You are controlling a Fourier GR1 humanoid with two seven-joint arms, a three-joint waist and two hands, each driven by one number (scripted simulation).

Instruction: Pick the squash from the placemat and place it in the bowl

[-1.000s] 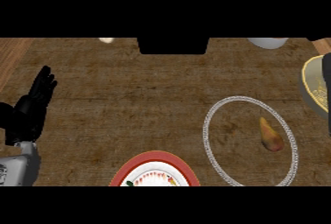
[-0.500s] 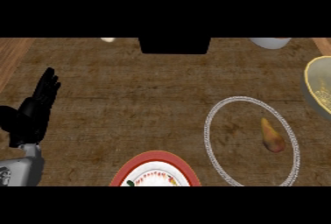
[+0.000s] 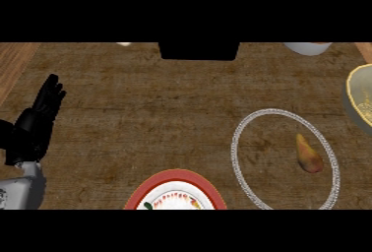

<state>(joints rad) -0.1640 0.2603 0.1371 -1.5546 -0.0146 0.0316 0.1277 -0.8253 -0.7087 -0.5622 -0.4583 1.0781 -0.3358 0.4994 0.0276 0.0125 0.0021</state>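
Observation:
An orange-yellow squash lies on a round brown placemat with a pale beaded rim, at the right of the head view. The bowl, yellowish with a grey wall, is cut off by the right edge just above the placemat. My left hand rests open at the left edge, fingers pointing up, far from the squash. My right hand does not show.
A red-rimmed plate with a painted centre sits at the bottom middle. A black box stands at the top centre, with a white dish to its right. Light wood borders the dark counter at the left.
My left hand has barely moved. The squash, placemat and bowl have not moved.

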